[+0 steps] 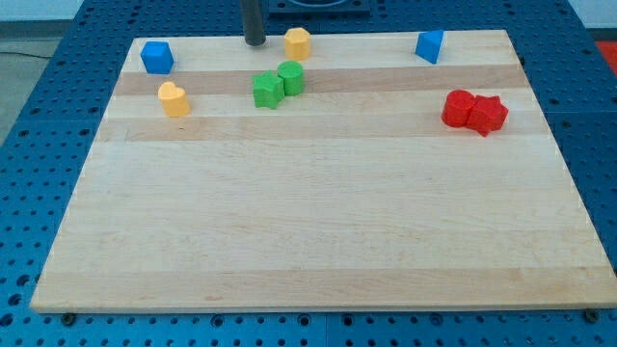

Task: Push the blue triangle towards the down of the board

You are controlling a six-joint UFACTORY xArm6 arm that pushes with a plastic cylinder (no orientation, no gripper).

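Note:
The blue triangle (430, 45) sits near the board's top edge, right of centre. My tip (254, 42) rests on the board near the top edge, just left of a yellow hexagonal block (297, 42) and far to the left of the blue triangle. It touches no block.
A blue cube (156, 57) is at the top left, a yellow block (174, 99) below it. Two green blocks (278, 83) sit together below my tip. Two red blocks (474, 112) touch each other at the right. The wooden board (318, 222) lies on a blue perforated table.

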